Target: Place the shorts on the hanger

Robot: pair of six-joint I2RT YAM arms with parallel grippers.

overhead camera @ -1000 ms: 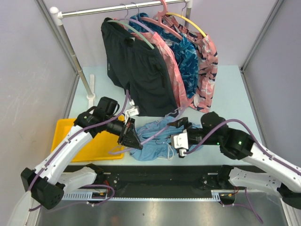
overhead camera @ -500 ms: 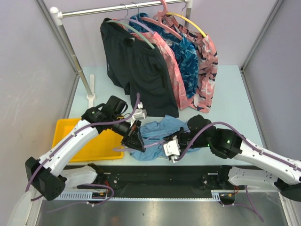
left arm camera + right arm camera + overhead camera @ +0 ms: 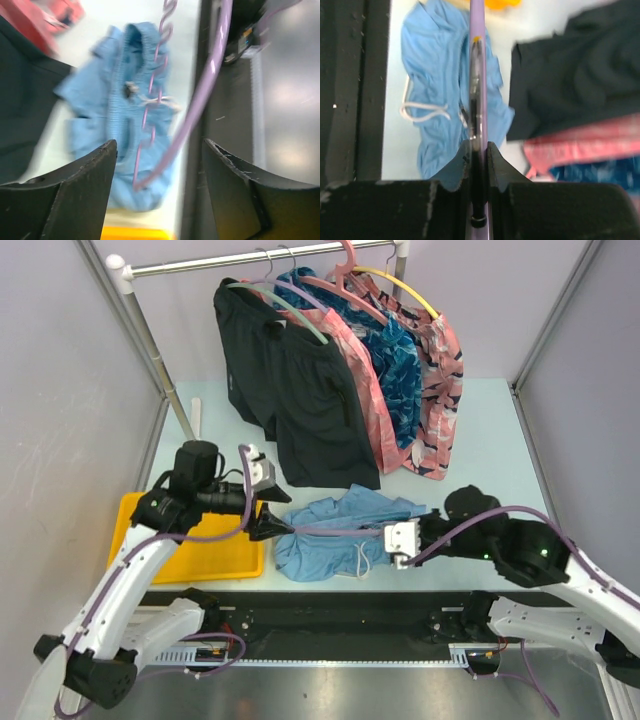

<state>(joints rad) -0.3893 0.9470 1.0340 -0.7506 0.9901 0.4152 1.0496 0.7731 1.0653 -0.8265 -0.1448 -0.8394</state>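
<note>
One wrist view motion-blurred, left claw (image 3: pixel 160 145) spread wide, right claw (image 3: pixel 479 145) clamping hanger (image 3: pixel 477 30) edge-on, shorts (image 3: pixel 430 60) crumpled beneath.

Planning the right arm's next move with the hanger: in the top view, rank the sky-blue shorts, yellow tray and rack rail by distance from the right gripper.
From the right gripper:
1. Sky-blue shorts, on the table just to its left.
2. Yellow tray, far left, beyond the shorts.
3. Rack rail, at the back, overhead.
</note>
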